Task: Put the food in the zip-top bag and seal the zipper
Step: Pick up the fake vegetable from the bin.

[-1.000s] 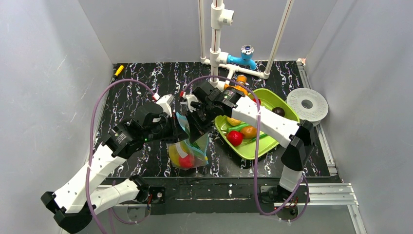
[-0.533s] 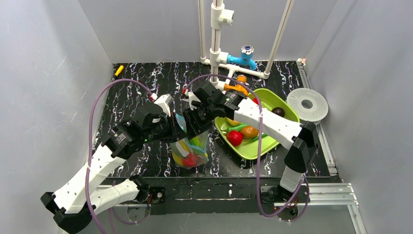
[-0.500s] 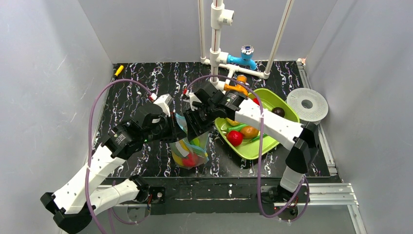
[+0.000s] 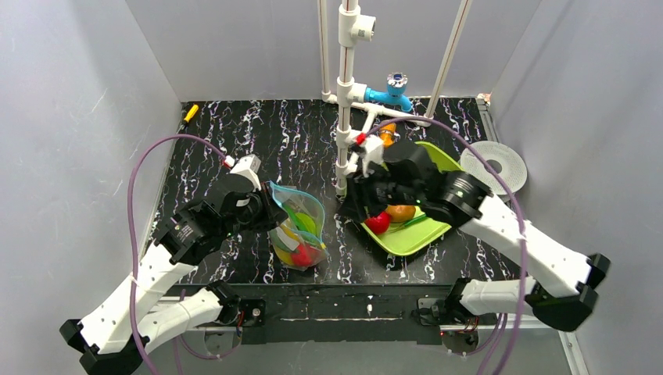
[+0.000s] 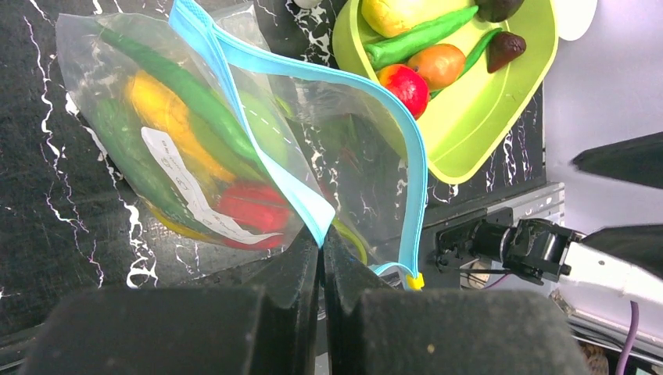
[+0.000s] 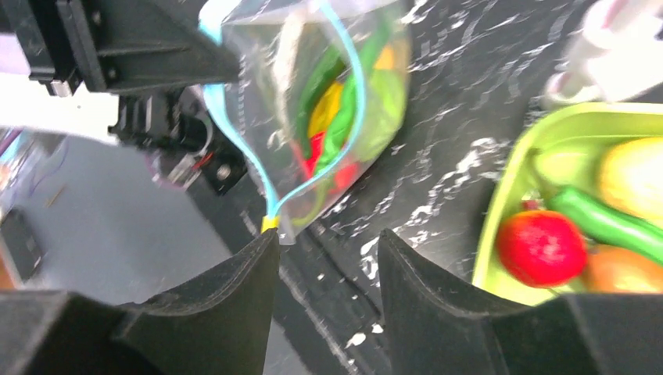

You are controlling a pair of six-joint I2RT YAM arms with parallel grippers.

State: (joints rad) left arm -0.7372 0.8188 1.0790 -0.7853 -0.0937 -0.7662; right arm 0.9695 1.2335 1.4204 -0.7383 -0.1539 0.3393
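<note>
From above, the zip-top bag (image 4: pixel 299 226) stands on the black bench (image 4: pixel 234 133) in front of the left arm. Its mouth is open. The left pincer (image 4: pixel 271 209) is at the bag's left edge. The right pincer (image 4: pixel 353 207) hangs over the near left end of the lime-green tray (image 4: pixel 426 234), apart from the bag.

From the left wrist, the left pincer (image 5: pixel 321 238) is closed tight on the light-blue zipper (image 5: pixel 234 101) at the bag's edge. Food (image 5: pixel 250 207) sits inside the bag: green, yellow and red pieces. A white label (image 5: pixel 184 187) on the bag has small writing that I cannot read. More food lies in the tray (image 5: pixel 485 109): a red piece, an orange one, a long green one and a brown one.

From the right wrist, the right pincer (image 6: pixel 328 238) is open, and nothing is between its fingers. Beyond it is the bag (image 6: pixel 375 101), a bit blurry, with a little yellow tab (image 6: pixel 270 224) at the end of the zipper (image 6: pixel 234 141).
</note>
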